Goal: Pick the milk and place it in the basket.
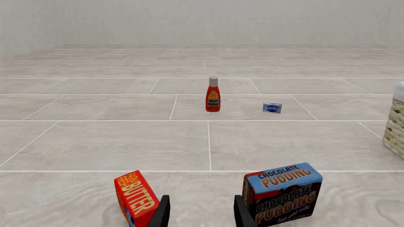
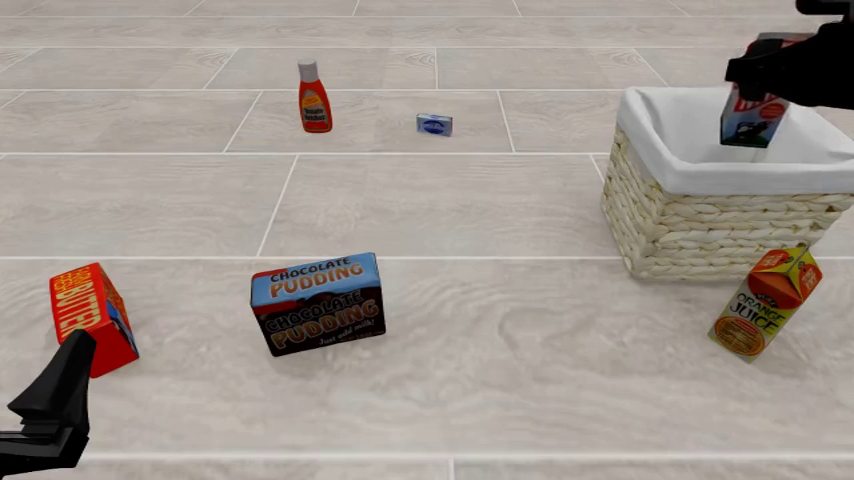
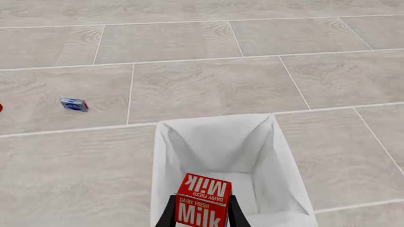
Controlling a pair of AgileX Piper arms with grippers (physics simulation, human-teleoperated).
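Up front, the left wrist view shows the left arm's fingers (image 1: 200, 213) apart with nothing between them, low over the tabletop (image 1: 94, 146); a butter box (image 1: 136, 198) stands just beside one finger and a chocolate pudding box (image 1: 282, 193) just beside the other. Farther off are a red sauce bottle (image 1: 213, 95) and a small blue packet (image 1: 272, 108).

From the front view, the right arm's fingers (image 2: 763, 72) are clamped on the milk (image 2: 753, 118), which hangs above the open basket (image 2: 694, 225), its lower end dipping below the line of the white-lined rim. An orange juice carton (image 2: 765, 303) leans tilted just beside the basket's near corner.

Through the right wrist view, the milk sits upright between the dark fingers, pinched on both sides, with the basket's white cloth lining (image 3: 215, 146) directly beneath it.
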